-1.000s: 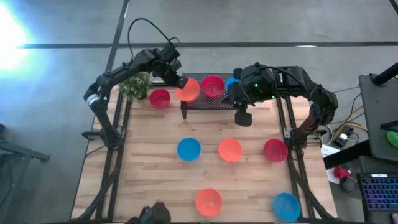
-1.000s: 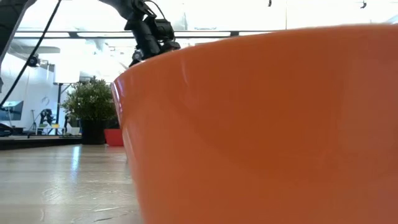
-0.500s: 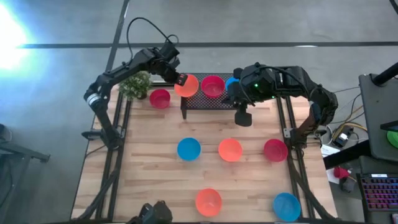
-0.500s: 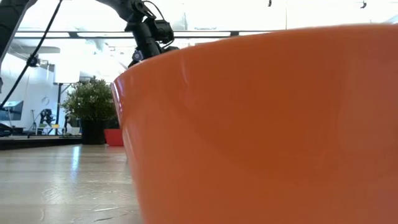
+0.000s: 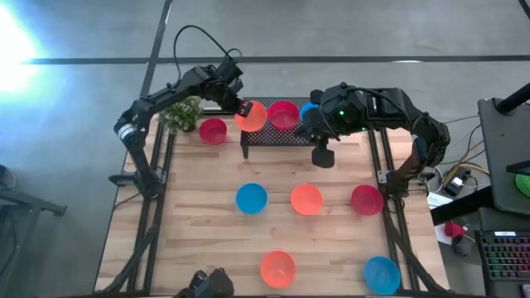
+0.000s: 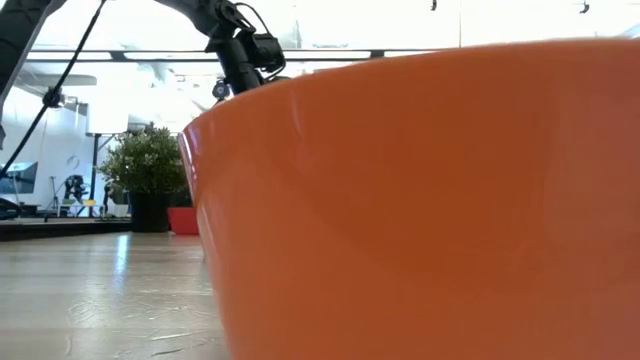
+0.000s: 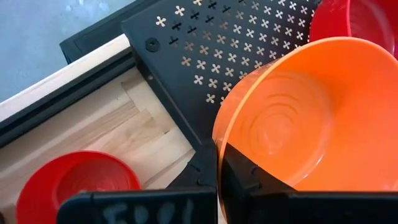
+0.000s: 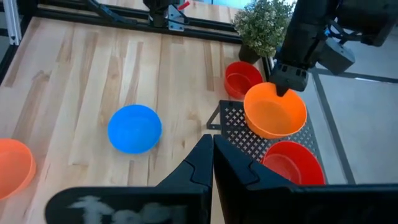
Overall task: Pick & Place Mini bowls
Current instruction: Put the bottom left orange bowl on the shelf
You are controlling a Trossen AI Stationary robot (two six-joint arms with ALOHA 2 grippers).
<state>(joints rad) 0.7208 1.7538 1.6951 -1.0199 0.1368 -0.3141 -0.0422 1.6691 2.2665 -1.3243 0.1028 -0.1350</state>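
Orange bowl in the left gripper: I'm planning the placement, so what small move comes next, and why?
Probably release it. The left gripper is shut on the orange bowl, held tilted over the black rack beside a red bowl already there.

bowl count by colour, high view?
Orange bowls: 3
Red bowls: 3
Blue bowls: 3, the last mostly hidden by the right arm
Total: 9 bowls

No legible text or labels.
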